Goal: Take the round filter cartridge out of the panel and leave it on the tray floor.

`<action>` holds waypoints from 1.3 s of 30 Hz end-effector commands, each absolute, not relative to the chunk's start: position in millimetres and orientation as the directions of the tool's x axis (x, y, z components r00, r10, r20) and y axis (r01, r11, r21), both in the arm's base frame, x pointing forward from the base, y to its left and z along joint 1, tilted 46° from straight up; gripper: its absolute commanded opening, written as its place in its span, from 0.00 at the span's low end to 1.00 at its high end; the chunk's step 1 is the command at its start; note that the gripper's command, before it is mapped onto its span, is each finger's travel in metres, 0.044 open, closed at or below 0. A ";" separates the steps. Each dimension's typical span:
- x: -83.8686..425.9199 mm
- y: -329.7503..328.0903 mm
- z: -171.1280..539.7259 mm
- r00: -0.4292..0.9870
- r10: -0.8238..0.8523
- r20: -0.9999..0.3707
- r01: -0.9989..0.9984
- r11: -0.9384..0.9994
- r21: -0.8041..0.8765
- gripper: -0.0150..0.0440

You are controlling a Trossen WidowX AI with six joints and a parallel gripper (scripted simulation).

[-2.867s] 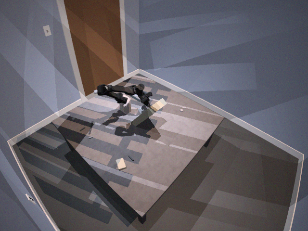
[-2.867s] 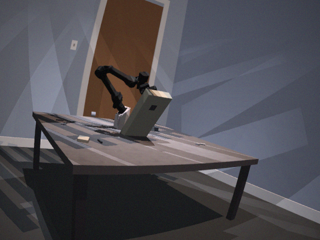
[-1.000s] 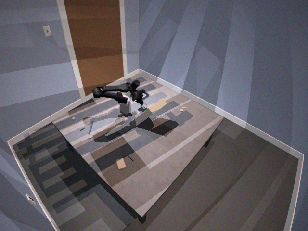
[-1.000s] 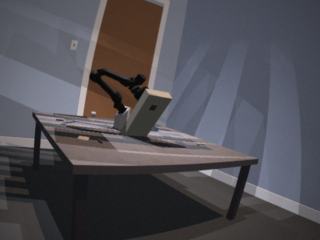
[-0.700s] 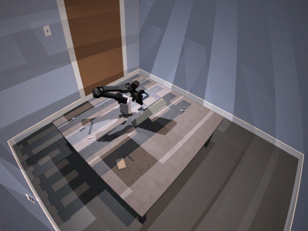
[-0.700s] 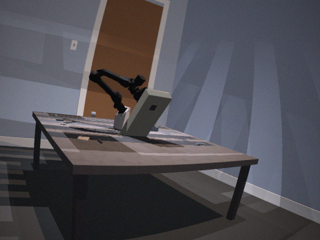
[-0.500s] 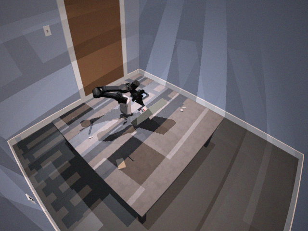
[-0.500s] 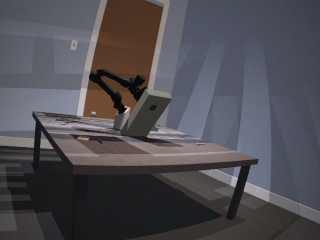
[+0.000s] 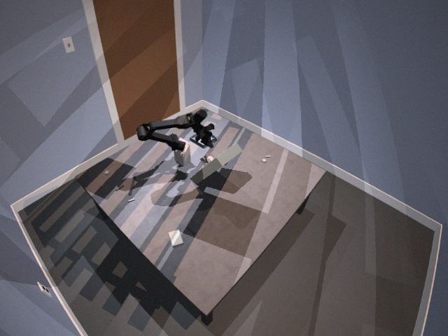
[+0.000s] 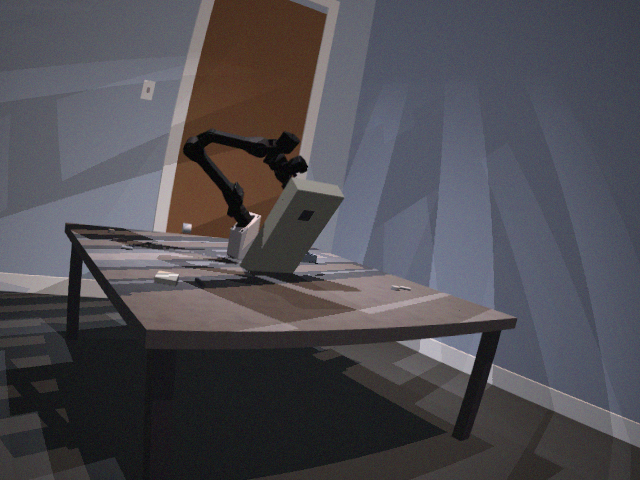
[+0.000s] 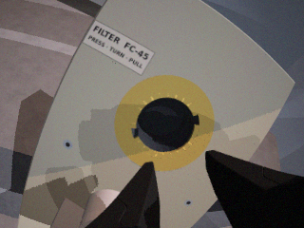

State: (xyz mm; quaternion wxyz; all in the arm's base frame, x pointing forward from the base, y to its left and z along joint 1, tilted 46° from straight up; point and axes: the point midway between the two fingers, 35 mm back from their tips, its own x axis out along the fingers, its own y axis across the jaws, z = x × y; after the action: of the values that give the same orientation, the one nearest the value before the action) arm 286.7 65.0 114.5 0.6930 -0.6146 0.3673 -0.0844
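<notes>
The grey-green panel (image 9: 231,155) (image 10: 294,227) (image 11: 190,52) stands tilted on the table. Its round socket (image 11: 166,124), ringed in yellow, is empty and dark inside. My gripper (image 11: 180,165) (image 9: 211,145) is open in front of the panel, with nothing between its fingertips. The pale cartridge (image 11: 101,203) (image 9: 210,159) is out of the socket, low in front of the panel and below the fingers, partly hidden by one finger in the wrist view. What it rests on, if anything, cannot be told. The blue-rimmed tray (image 9: 197,143) (image 10: 311,257) is behind the gripper, partly hidden by the arm.
The arm's white base (image 9: 183,156) (image 10: 242,238) stands left of the panel. A pale block (image 9: 176,237) (image 10: 166,278) lies nearer the table's front. Small white pieces (image 9: 264,160) (image 10: 400,287) lie to the right; others lie to the left. Walls meet behind the table.
</notes>
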 end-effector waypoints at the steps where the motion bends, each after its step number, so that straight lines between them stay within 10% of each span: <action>1: 290.6 75.1 122.9 0.715 -0.570 -0.405 -0.335 0.229 -0.914 0.57; 9: 297.8 120.0 167.8 0.720 -0.564 -0.404 -0.329 0.236 -0.914 0.93; 13: 288.6 100.0 142.1 0.649 -0.601 -0.466 -0.263 0.397 -0.879 0.77; 21: 240.9 39.4 79.3 0.366 -0.709 -0.603 0.131 0.681 -0.720 0.77; 39: 247.8 24.7 65.2 0.359 -0.708 -0.608 0.142 0.685 -0.714 0.77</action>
State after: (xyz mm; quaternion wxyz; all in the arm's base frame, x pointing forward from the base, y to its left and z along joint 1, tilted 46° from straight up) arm 246.6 27.5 67.8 0.7739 -0.2848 0.4939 -0.2758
